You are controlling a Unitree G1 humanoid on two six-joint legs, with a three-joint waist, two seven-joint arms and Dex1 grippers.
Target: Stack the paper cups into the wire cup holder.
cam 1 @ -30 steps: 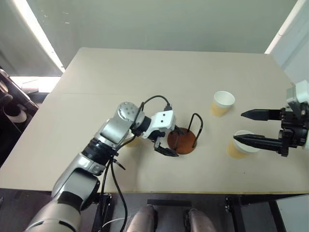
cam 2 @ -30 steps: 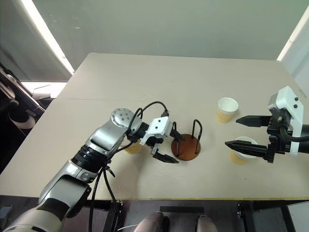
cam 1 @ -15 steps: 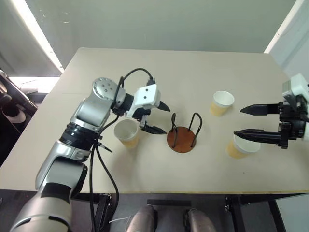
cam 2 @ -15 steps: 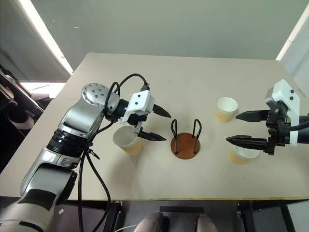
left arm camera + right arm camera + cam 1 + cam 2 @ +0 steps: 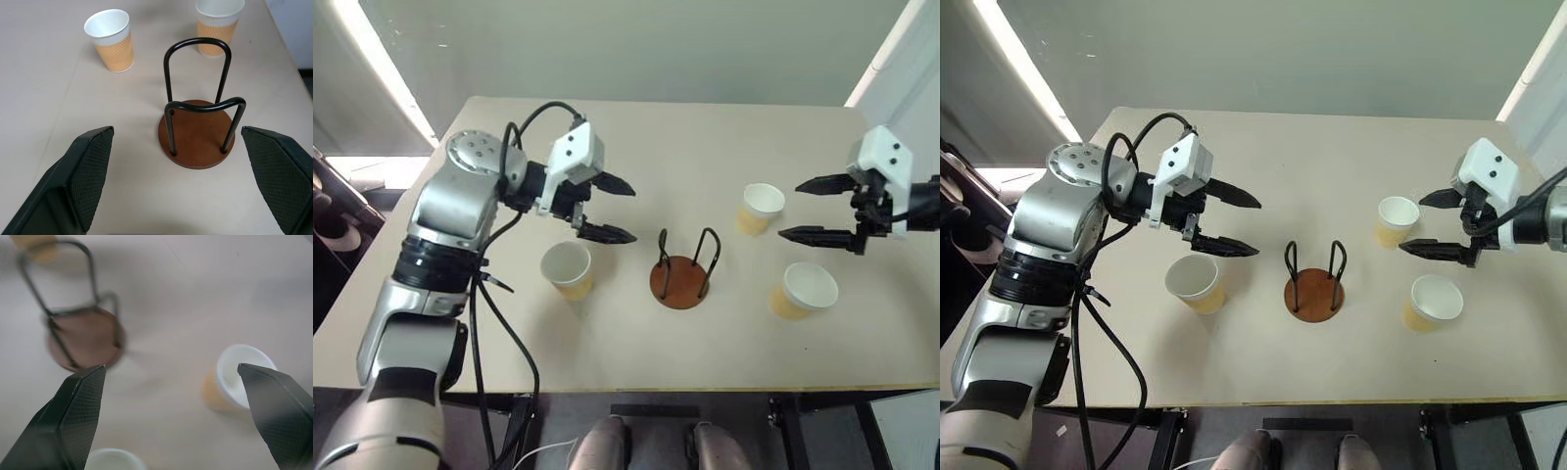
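The wire cup holder [image 5: 683, 277] stands empty at the table's middle, brown disc base with two black wire loops. One paper cup [image 5: 568, 269] stands upright to its left. Two more paper cups stand to its right, one farther back [image 5: 763, 208] and one nearer the front [image 5: 806, 290]. My left gripper [image 5: 628, 213] hangs open and empty above the table, behind the left cup and pointing toward the holder. My right gripper [image 5: 790, 210] is open and empty, its fingertips just right of the far right cup. The left wrist view shows the holder [image 5: 198, 134] between the fingers.
The tan table [image 5: 636, 137] is bare behind the holder. Its front edge runs close below the cups. A wall edge rises at the far right beyond the table.
My left gripper has lifted up and to the left, away from the holder, uncovering the left cup. My right gripper has moved from over the near right cup toward the far right cup.
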